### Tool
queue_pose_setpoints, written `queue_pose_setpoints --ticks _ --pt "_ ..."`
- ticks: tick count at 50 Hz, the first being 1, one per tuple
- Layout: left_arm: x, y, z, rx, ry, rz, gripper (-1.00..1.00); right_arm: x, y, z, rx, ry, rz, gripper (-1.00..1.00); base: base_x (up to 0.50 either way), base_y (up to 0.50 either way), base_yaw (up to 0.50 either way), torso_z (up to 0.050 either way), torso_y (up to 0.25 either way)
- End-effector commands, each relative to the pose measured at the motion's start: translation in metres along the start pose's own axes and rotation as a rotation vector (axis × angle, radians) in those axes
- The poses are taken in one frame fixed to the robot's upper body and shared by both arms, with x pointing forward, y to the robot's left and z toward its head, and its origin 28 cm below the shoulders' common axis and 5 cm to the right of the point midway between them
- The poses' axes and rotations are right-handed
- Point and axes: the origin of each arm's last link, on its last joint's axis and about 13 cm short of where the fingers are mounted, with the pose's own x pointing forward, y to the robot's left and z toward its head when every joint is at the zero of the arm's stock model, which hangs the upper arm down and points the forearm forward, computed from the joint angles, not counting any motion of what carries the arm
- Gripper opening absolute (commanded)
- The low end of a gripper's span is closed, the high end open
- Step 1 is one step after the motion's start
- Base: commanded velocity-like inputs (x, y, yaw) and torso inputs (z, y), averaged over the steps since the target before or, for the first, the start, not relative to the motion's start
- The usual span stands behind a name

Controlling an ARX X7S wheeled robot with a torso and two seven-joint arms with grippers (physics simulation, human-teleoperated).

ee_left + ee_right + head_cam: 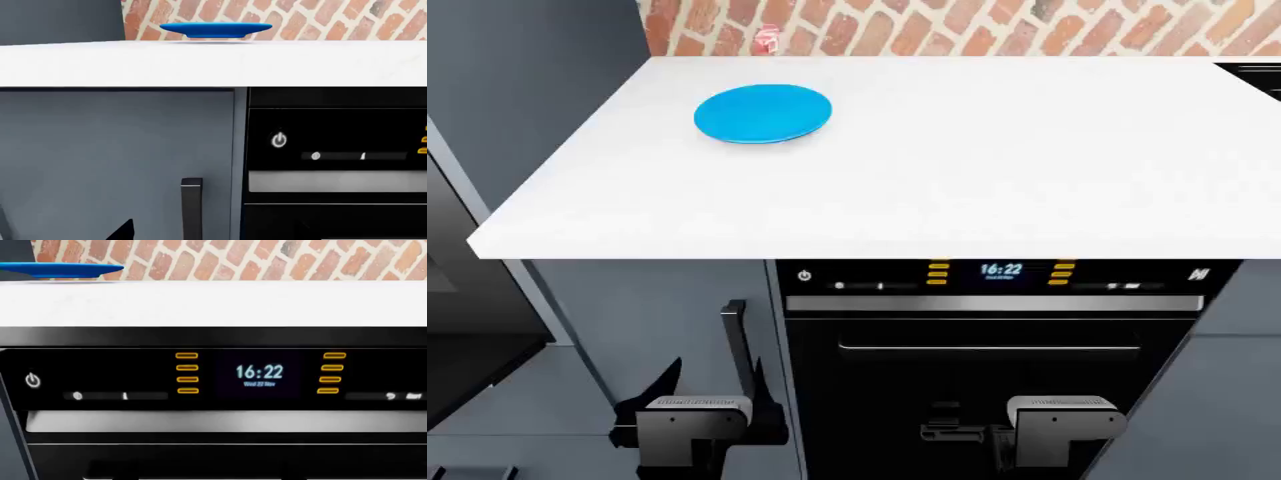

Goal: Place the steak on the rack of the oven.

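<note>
My left end effector [698,425] sits low at 7 o'clock in the head view, in front of the grey cabinet [654,320] and its black handle [737,345]. My right end effector [1054,428] is at 5 o'clock, facing the clock oven [1001,330]. I cannot tell whether either one is spread or closed. Both arms are held low and level, aimed forward. On the counter [988,150], the blue plate [762,113] at 11 o'clock shows only its bare face. A small pink speck, apparently the steak [770,38], lies at the plate's 12 o'clock, against the brick wall [988,25].
</note>
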Motion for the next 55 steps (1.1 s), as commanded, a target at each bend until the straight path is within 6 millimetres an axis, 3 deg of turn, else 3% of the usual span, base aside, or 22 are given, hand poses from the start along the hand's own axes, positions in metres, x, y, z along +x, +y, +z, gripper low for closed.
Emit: queue_pose_setpoints --ticks 1,23,29,35,47,55 --pt "0.000 0.000 0.000 -0.001 0.004 0.000 1.00 0.000 0.000 0.000 0.004 0.002 -0.001 1.00 0.00 0.00 0.00 0.000 0.000" --pt "0.001 -0.002 -0.002 -0.001 0.030 -0.007 1.00 0.003 -0.001 0.000 0.016 0.011 -0.015 1.00 0.00 0.00 0.00 0.000 0.000" --pt "0.004 -0.001 0.013 -0.007 0.025 -0.006 1.00 0.007 -0.001 0.014 0.006 -0.024 -0.037 1.00 0.00 0.00 0.00 0.000 0.000" --pt "0.006 0.001 0.055 -0.031 -0.062 0.019 1.00 0.011 -0.004 0.050 0.007 -0.097 -0.035 1.00 0.00 0.00 0.00 0.000 0.000" --pt "0.010 0.004 0.156 -0.099 -0.267 -0.018 1.00 0.015 0.000 0.145 0.000 -0.221 -0.008 1.00 0.00 0.00 0.00 0.000 0.000" --pt "0.023 0.007 0.220 -0.081 -0.407 -0.065 1.00 0.021 -0.008 0.209 -0.023 -0.313 -0.010 1.00 0.00 0.00 0.00 0.000 0.000"
